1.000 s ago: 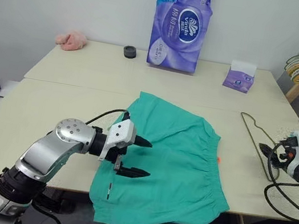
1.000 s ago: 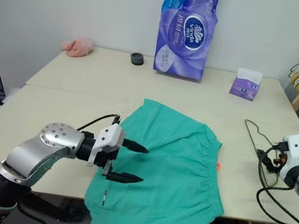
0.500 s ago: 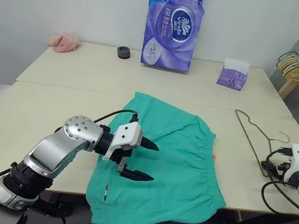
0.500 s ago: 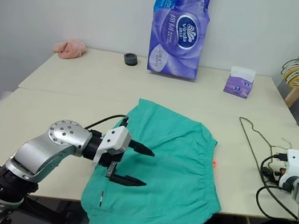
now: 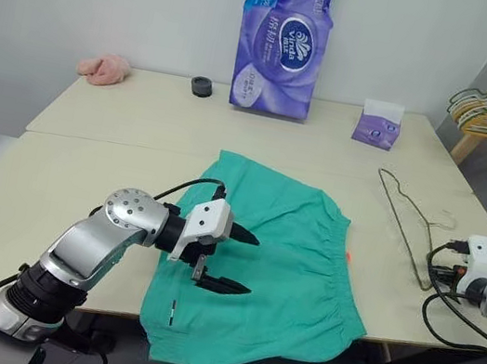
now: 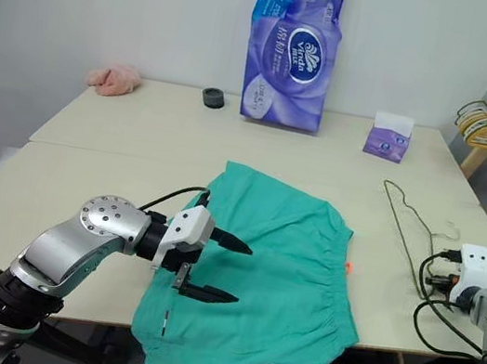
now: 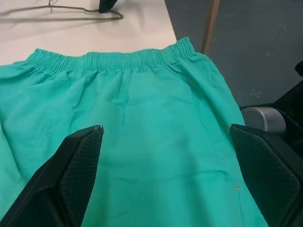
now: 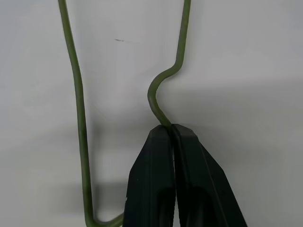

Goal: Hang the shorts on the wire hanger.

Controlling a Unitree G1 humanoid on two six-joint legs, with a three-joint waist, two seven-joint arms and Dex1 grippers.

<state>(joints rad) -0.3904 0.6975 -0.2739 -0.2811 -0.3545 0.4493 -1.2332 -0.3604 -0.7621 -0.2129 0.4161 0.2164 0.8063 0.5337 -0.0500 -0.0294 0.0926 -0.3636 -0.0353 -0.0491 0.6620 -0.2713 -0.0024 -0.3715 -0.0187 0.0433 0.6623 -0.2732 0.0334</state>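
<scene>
The teal-green fabric shorts (image 5: 272, 258) lie flat on the pale worktop (image 5: 86, 164), under the left gripper (image 5: 237, 261), whose fingers are spread wide. Beside them, the right gripper (image 8: 171, 128) is pinched closed on the thin grey-bronze wire hanger (image 8: 163, 82) near one corner.

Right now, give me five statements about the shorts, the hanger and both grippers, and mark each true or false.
1. The right gripper is shut on the wire hanger. True.
2. The left gripper holds the shorts. False: it is open above them, gripping nothing.
3. The shorts already hang on the wire hanger. False: they lie flat on the table, apart from the hanger.
4. The wire hanger lies to the robot's right of the shorts. True.
5. The shorts' elastic waistband faces the hanger side. True.
</scene>
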